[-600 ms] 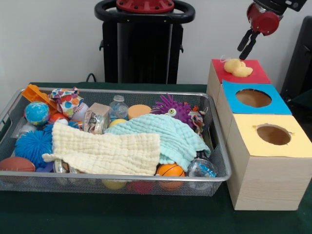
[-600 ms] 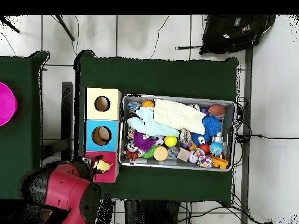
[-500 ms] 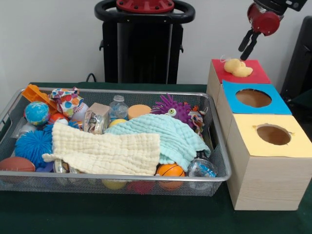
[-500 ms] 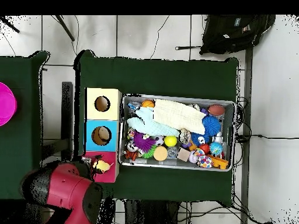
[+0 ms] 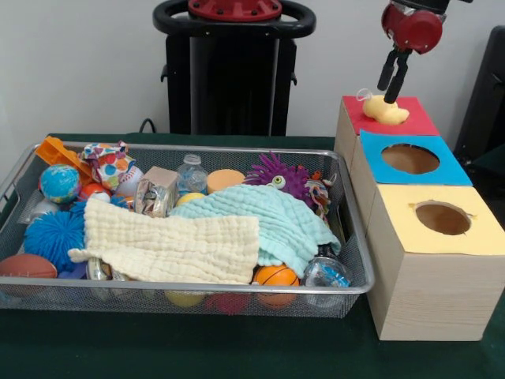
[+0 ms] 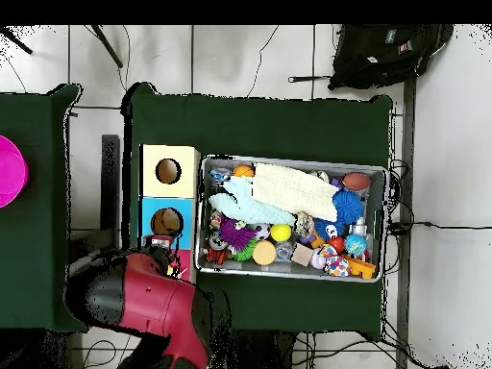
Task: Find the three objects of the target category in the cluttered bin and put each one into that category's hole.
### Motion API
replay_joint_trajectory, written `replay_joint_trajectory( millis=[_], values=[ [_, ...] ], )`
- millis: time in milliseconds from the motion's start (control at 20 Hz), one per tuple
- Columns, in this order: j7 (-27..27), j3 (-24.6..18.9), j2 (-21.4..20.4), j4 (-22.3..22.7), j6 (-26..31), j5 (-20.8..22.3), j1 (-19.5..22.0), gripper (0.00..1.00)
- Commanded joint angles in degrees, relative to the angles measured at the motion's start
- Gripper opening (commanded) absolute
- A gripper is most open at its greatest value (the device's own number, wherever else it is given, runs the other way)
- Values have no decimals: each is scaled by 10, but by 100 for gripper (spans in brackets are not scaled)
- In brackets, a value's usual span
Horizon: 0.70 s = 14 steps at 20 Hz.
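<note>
My gripper (image 5: 392, 77) hangs empty above the red box (image 5: 388, 115), fingers pointing down with a wide gap between them, holding nothing. The yellow rubber duck (image 5: 384, 110) lies straight below the tips, on the red lid just toward its far left corner, apart from the fingers. It sits over where that box's hole should be; I can't tell whether it is lodged in the hole or just resting on top. Its long axis runs roughly along the lid's far edge, left to right in the front view.

My judgement: the coming move turns on that vertical line, gripper directly over duck, so a straight descent would reach it to push or re-grip.

The wire mesh bin (image 5: 351, 289) is left of the boxes, piled with cloths and balls. Blue box (image 5: 447, 169) and yellow box (image 5: 406, 226) holes are open nearer the table's front edge.

In the overhead view the red arm (image 6: 154, 307) covers the red box, duck hidden.
</note>
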State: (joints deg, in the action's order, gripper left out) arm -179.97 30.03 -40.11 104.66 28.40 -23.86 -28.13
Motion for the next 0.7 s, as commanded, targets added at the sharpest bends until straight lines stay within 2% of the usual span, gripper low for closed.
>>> replay_joint_trajectory(
  millis=[50,700],
  values=[
    [117,-124,-46,52,-24,64,36,100],
    [70,-153,-62,35,3,126,58,100]
  ],
)
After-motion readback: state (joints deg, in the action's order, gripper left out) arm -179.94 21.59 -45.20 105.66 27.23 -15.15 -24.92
